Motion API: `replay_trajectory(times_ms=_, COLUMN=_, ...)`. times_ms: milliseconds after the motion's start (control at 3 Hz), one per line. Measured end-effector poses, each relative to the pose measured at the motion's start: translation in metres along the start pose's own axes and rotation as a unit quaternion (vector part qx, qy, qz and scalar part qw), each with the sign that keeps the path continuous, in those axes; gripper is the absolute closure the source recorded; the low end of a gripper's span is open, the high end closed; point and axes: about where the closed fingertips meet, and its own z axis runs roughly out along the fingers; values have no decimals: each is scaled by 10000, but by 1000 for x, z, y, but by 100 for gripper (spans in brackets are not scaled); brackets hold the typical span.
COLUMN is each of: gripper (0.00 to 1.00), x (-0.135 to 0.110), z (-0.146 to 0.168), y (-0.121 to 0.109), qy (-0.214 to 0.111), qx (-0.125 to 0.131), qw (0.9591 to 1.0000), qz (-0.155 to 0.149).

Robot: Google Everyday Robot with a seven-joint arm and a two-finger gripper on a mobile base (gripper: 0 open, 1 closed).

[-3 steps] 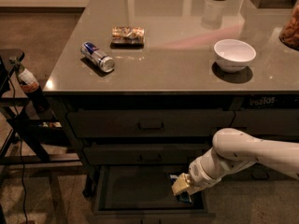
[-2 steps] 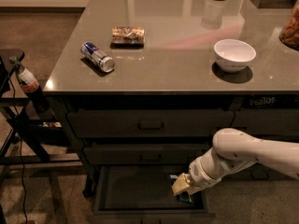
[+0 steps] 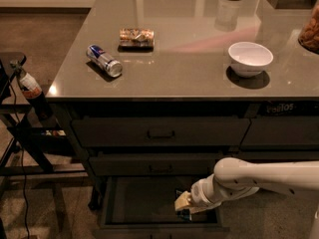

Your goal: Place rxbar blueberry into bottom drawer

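The gripper has moved lower: the claw [image 3: 183, 203] hangs low inside the bottom drawer [image 3: 142, 202], the rxbar [image 3: 185, 214] directly under its tip near the drawer's right front — gripped or released, I cannot tell.

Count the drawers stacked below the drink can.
3: top drawer, shut; middle drawer, shut, below it; bottom drawer, pulled open, with the gripper inside its right part. Further drawers rightward may be hidden.
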Motion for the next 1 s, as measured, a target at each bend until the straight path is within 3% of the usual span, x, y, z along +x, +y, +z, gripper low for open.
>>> replay_trajectory(times_ms=333, gripper=100, x=0, z=0, y=0, qy=0, qx=0, qw=10000, qz=0)
replay_trajectory(times_ms=1000, gripper=100, x=-5, z=47, y=4, qy=177, qx=-245, qw=9994, qz=155)
